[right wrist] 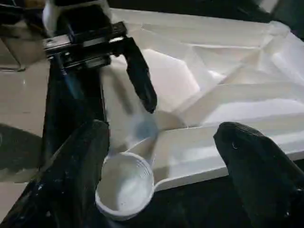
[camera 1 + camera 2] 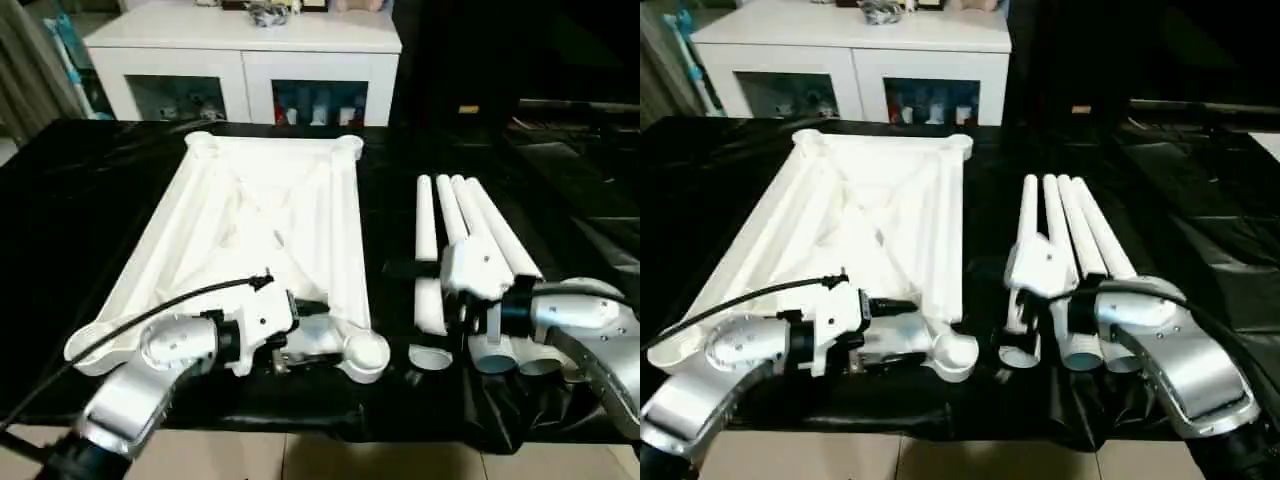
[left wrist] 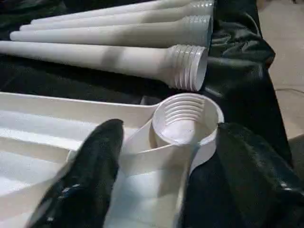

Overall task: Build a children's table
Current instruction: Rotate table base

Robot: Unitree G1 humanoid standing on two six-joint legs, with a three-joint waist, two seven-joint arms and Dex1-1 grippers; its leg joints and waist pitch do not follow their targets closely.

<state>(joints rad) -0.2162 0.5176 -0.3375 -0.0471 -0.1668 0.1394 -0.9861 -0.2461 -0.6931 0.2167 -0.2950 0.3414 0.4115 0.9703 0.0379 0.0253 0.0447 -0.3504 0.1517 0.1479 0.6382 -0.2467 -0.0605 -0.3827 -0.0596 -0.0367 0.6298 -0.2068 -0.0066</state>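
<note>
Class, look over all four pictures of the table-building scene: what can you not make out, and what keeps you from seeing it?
- Tabletop: its near edge, head views, hidden behind the left arm.
- Legs: their wide ends, head views, partly covered by the right arm's white housing.
- Cabinet contents: head views, too small and dim behind the glass.
- Left hand: right wrist view, blurred.
- Nearest leg's narrow end: left wrist view, cut off by the picture's edge.

Two rounded silver forearms are showing, each ending in a white wrist block. A thin black cable is running along the left forearm (image 2: 150, 370) to its wrist. The left claw (image 1: 121, 71) and right claw (image 1: 161, 185) are each showing two glossy black fingers.
</note>
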